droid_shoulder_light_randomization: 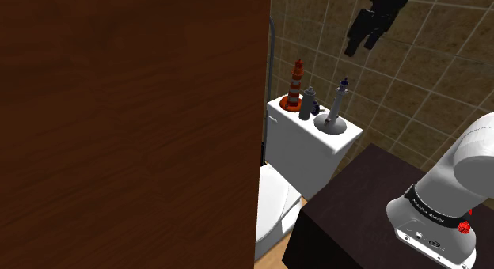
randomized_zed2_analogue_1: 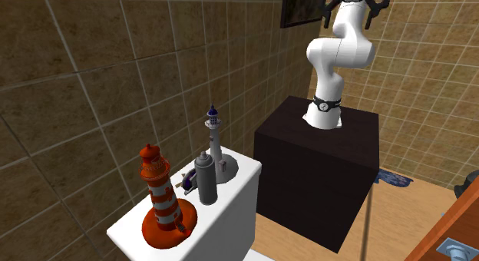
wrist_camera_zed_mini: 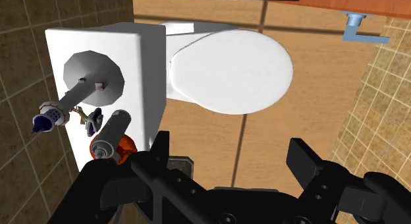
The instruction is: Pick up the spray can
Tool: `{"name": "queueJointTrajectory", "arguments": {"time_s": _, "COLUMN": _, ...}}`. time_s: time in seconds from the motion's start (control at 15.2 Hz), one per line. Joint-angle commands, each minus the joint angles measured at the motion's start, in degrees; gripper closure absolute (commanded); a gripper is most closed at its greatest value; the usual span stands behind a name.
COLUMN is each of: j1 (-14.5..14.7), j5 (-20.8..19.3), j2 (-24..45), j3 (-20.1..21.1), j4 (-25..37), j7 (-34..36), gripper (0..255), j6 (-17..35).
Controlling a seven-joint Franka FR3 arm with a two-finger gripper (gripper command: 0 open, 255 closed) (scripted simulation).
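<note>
We judge the task barely begun: nothing is grasped and the whole approach is left to do. In the shoulder view the claw (droid_shoulder_light_randomization: pixel 360 44) hangs high against the tiled wall, well above and apart from the toilet tank (droid_shoulder_light_randomization: pixel 310 153). In the wrist view its two black fingers (wrist_camera_zed_mini: pixel 160 152) stand spread wide with only floor and toilet between them, so it pinches nothing.

The spray can (droid_shoulder_light_randomization: pixel 309 104) is a plain grey cylinder with a small nozzle cap. It stands upright on the tank's white lid. In the second exterior view it sits between a red-and-white striped lighthouse (randomized_zed2_analogue_1: pixel 161 194) and a taller pale lighthouse with a blue top (randomized_zed2_analogue_1: pixel 216 140). A small purple object (randomized_zed2_analogue_1: pixel 186 178) lies just beside the can on the wall side; we cannot tell what it is. In the wrist view the can (wrist_camera_zed_mini: pixel 110 134) lies off to the side of the claw's left-hand finger, not between the fingers.

What remains, as we read it:
- bring the claw over the tank and line it up with the can
- come down between the two lighthouses without knocking either
- close on the can's body and lift it clear

The neighbours stand near, so we expect the descent to be the delicate part
</note>
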Motion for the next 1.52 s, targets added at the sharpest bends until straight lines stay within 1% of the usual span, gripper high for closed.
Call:
{"name": "queueJointTrajectory", "arguments": {"time_s": 0.0, "j1": 0.0, "j5": 0.0, "j2": 0.0, "j3": 0.0, "j4": 0.0, "j7": 0.0, "gripper": 0, "j6": 0.0}}
{"name": "queueJointTrajectory", "arguments": {"time_s": 0.26, "j1": -0.3, "j5": -1.5, "j2": 0.9, "j3": -4.9, "j4": -5.1, "j7": -6.7, "gripper": 0, "j6": 7.0}}
{"name": "queueJointTrajectory", "arguments": {"time_s": 0.46, "j1": -0.5, "j5": -2.5, "j2": 2.8, "j3": -8.8, "j4": -7.9, "j7": -11.8, "gripper": 0, "j6": 12.5}}
{"name": "queueJointTrajectory", "arguments": {"time_s": 0.73, "j1": -0.4, "j5": -3.2, "j2": 7.1, "j3": -14.2, "j4": -10.2, "j7": -18.9, "gripper": 0, "j6": 20.0}}
{"name": "queueJointTrajectory", "arguments": {"time_s": 0.92, "j1": 0.2, "j5": -2.9, "j2": 11.6, "j3": -18.5, "j4": -10.7, "j7": -24.7, "gripper": 0, "j6": 25.5}}
{"name": "queueJointTrajectory", "arguments": {"time_s": 1.19, "j1": 2.1, "j5": -0.8, "j2": 19.0, "j3": -24.6, "j4": -9.9, "j7": -33.2, "gripper": 0, "j6": 32.4}}
{"name": "queueJointTrajectory", "arguments": {"time_s": 1.32, "j1": 3.7, "j5": 1.4, "j2": 23.3, "j3": -27.9, "j4": -8.7, "j7": -38.1, "gripper": 0, "j6": 35.5}}
{"name": "queueJointTrajectory", "arguments": {"time_s": 1.45, "j1": 5.7, "j5": 4.5, "j2": 27.8, "j3": -31.4, "j4": -7.2, "j7": -43.5, "gripper": 0, "j6": 38.1}}
